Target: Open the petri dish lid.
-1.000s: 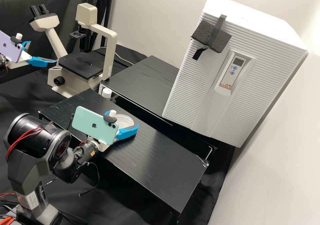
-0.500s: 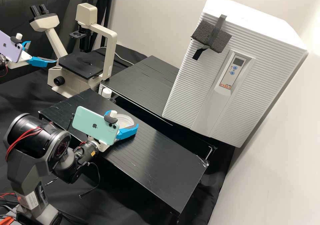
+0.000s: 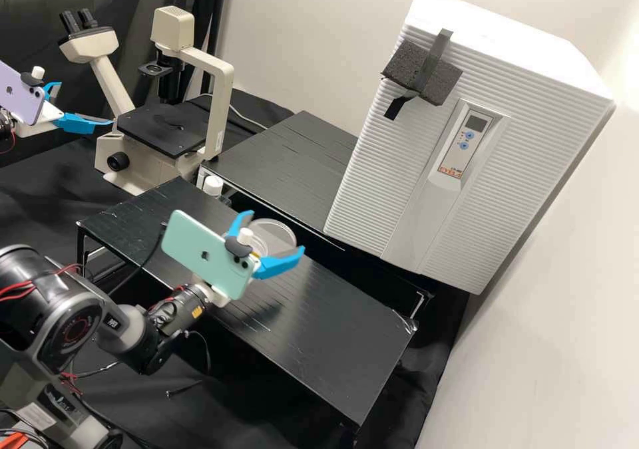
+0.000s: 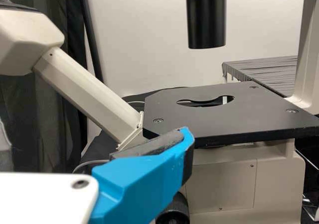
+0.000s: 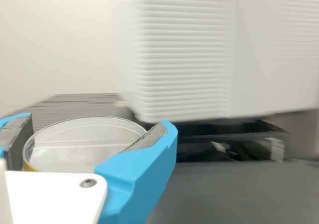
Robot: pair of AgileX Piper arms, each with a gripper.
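Over the black stand, my right gripper [image 3: 277, 231] is raised in the high view, shut on the clear round lid [image 3: 278, 231]. The petri dish base [image 3: 251, 245] appears low behind the phone mount, partly hidden by the lid and gripper. In the right wrist view the lid [image 5: 82, 139] lies flat between the two pads of the right gripper [image 5: 97, 123]. My left gripper [image 3: 85, 104] stands open and empty at the high view's left edge. In the left wrist view one blue finger of the left gripper [image 4: 144, 176] shows before the microscope.
A microscope [image 3: 160, 130] stands behind the front stand [image 3: 333, 329], close to the left gripper. A white-capped bottle [image 3: 213, 186] is between them. The rear black stand [image 3: 286, 163] and large white ribbed unit [image 3: 492, 116] are beyond.
My right gripper has risen and shifted rightward in the high view, carrying the lid off the base. Its arm has swung along with it. The left gripper has kept still.
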